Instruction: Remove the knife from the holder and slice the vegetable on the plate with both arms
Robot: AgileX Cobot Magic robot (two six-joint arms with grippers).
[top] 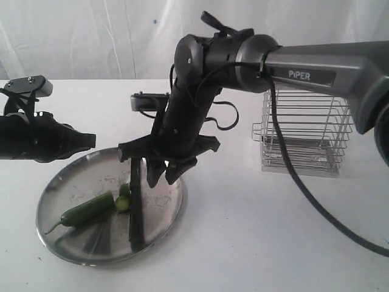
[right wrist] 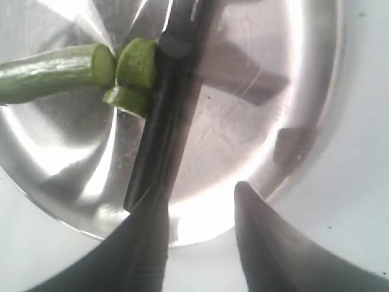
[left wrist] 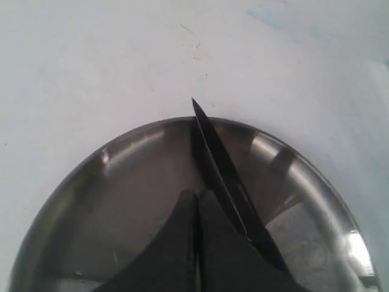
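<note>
the right arm [top: 340, 64], marked "piper", bends steeply down over the plate [top: 58, 243]; right gripper [top: 160, 180] hangs released, jaws apart. knife [top: 135, 213] lies on the plate beside the cut pepper [top: 88, 211]. left gripper [top: 90, 140], clenched on nothing, hovers over the plate.

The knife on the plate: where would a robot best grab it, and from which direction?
Probably the black handle, from straight above, jaws across its narrow width: the knife lies flat on the plate, and pepper slices sit where handle meets blade.
</note>
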